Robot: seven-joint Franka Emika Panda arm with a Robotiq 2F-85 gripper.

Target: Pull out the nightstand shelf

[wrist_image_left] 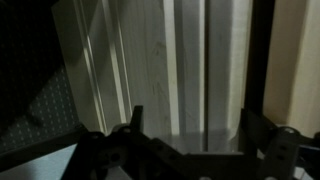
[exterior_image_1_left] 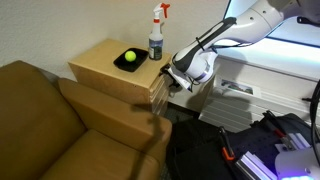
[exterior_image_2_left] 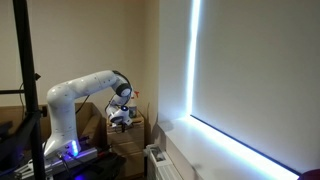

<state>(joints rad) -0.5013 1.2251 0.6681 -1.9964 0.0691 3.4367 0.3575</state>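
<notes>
Grip matters most here: the robot's hand [exterior_image_1_left: 176, 80] hovers at the front edge of the boxy light tan wooden nightstand table [exterior_image_1_left: 100, 65], its fingers [wrist_image_left: 135, 125] spread wide in the wrist view and holding nothing. The thin flat light tan wooden shelf [exterior_image_1_left: 157, 87] appears pushed in just below the table top. The fingers should probably pinch its lip squarely, then draw straight out and level. A shallow black bowl [exterior_image_1_left: 119, 63] mid-top holds a yellow-green ball [exterior_image_1_left: 129, 57]. A white spray bottle [exterior_image_1_left: 155, 40] stands near a front corner, fill unreadable.
</notes>
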